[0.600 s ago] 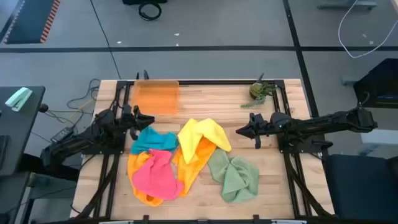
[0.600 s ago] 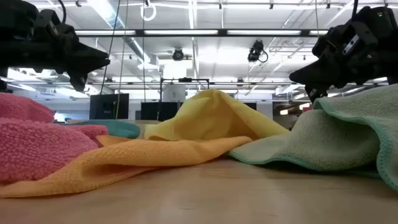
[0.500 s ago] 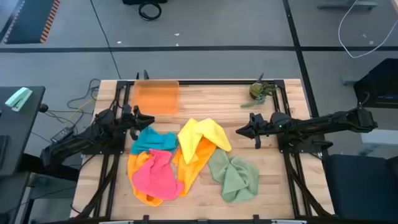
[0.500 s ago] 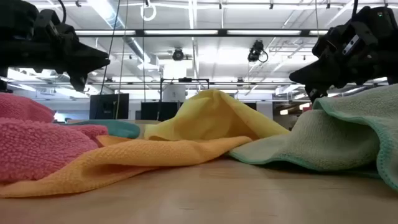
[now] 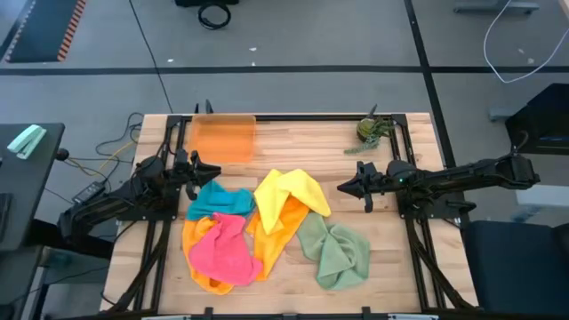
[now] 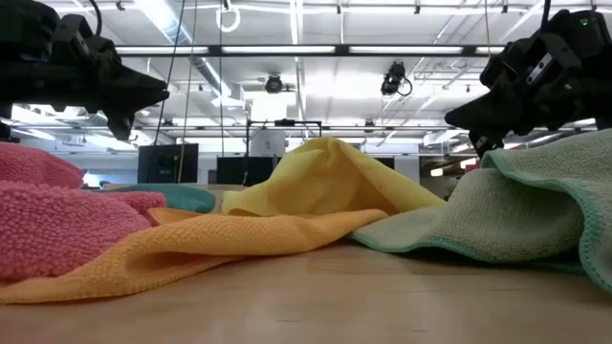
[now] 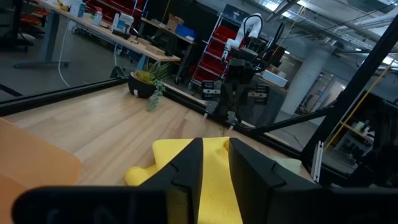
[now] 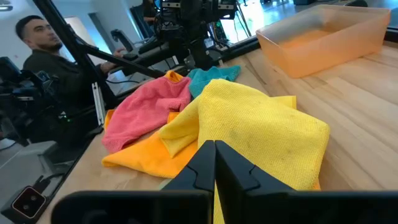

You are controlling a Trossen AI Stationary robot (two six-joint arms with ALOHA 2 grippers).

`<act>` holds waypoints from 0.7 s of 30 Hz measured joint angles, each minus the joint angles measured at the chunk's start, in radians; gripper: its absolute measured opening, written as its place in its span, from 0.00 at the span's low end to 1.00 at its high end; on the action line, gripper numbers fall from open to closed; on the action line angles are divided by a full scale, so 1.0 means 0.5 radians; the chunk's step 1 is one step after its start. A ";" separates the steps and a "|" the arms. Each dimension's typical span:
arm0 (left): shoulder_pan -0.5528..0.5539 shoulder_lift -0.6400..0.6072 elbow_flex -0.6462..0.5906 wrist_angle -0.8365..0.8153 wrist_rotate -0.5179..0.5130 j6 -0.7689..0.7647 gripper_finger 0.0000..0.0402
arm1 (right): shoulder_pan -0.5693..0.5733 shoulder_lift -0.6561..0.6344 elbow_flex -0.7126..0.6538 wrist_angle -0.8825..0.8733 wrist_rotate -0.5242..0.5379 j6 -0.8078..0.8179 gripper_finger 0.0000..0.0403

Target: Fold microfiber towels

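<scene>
Worktop point(image 5: 293, 142): slatted wood, carrying all items below.

Towel heap, centre to front of worktop, none folded:
- Orange towel point(image 5: 267, 236), spread lowest, under the pink and yellow ones.
- Yellow towel point(image 5: 289, 194), rumpled into a peak at the heap's middle.
- Sage green towel point(image 5: 336, 252), bunched on the right, touching the orange one.
- Pink towel point(image 5: 222, 249), crumpled on the orange one, left front.
- Teal-blue towel point(image 5: 212, 200), smallest showing, at the heap's left rear.

Orange tray point(image 5: 222, 138): rear left, apart from the heap.

Left gripper point(image 5: 216, 171): just beside the teal-blue towel, fingers slightly parted, nothing held.

Right gripper point(image 5: 341, 188): near the yellow towel, fingers closed, empty.

Small plant point(image 5: 371, 130): rear right.

Change over the last half-second: none; arms and towels unmoved. Judgement: folding has not begun.
</scene>
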 joint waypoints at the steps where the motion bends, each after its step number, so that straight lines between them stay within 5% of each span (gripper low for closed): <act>1: 0.000 0.000 0.000 0.000 0.000 -0.001 0.22 | 0.000 -0.001 0.000 0.000 -0.001 0.000 0.03; 21: 0.000 0.000 0.000 0.000 0.000 0.000 0.22 | 0.000 0.000 0.000 0.000 -0.001 0.000 0.03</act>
